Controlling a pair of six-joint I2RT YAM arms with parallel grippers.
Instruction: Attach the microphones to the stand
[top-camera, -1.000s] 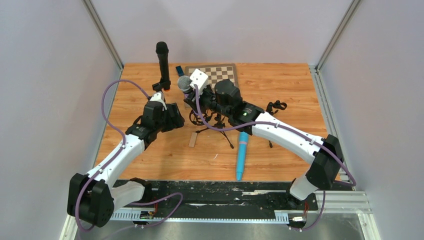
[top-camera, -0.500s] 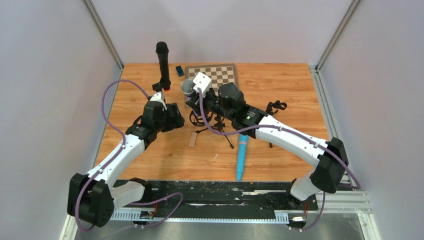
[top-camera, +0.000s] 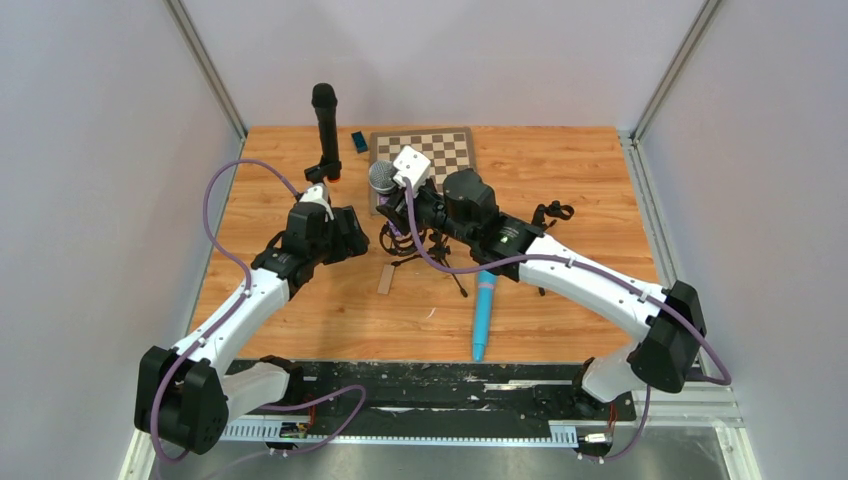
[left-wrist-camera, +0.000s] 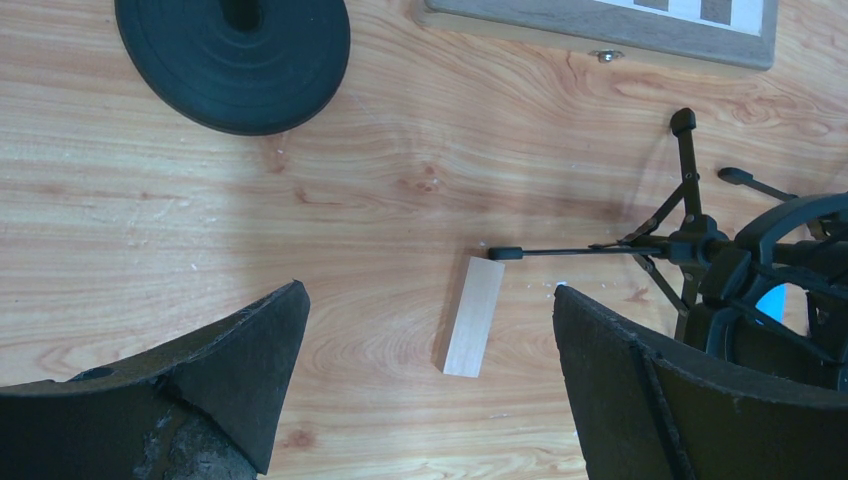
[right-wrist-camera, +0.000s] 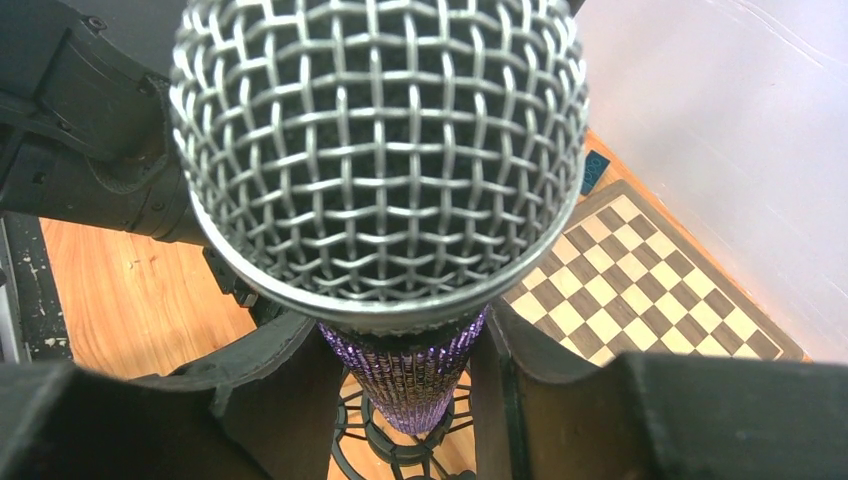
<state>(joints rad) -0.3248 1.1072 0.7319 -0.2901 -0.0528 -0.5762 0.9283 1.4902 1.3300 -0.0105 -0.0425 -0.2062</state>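
The right arm is extended from its base at the near right edge, with the elbow raised and the forearm directed toward the centre of the worktop (top-camera: 560, 170). Its wrist is positioned above the tripod stand (top-camera: 428, 250). The right pincer (right-wrist-camera: 400, 345) is clamped on the purple microphone (right-wrist-camera: 412, 372): one finger is pressed against each side of the purple body, just below the silver grille (right-wrist-camera: 380, 150), which is turned toward the wrist camera. The lower end of this microphone is located directly over the black ring mount (right-wrist-camera: 388, 448) of the stand; whether it is seated in the ring cannot be determined. The left arm is bent at the near left edge, its forearm angled toward the centre. The left pincer (left-wrist-camera: 428, 298) is held above the worktop with its fingers (left-wrist-camera: 215, 385) spread wide apart; nothing is held or touched. A small wooden block (left-wrist-camera: 472, 315) lies flat below it, just beside one tripod leg. The black microphone (top-camera: 324, 130) stands upright at the far left on a round base (left-wrist-camera: 232, 55). The light blue microphone (top-camera: 484, 315) lies flat on the worktop, near the front edge, apart from both pincers. A chessboard (top-camera: 445, 148) lies behind the stand.
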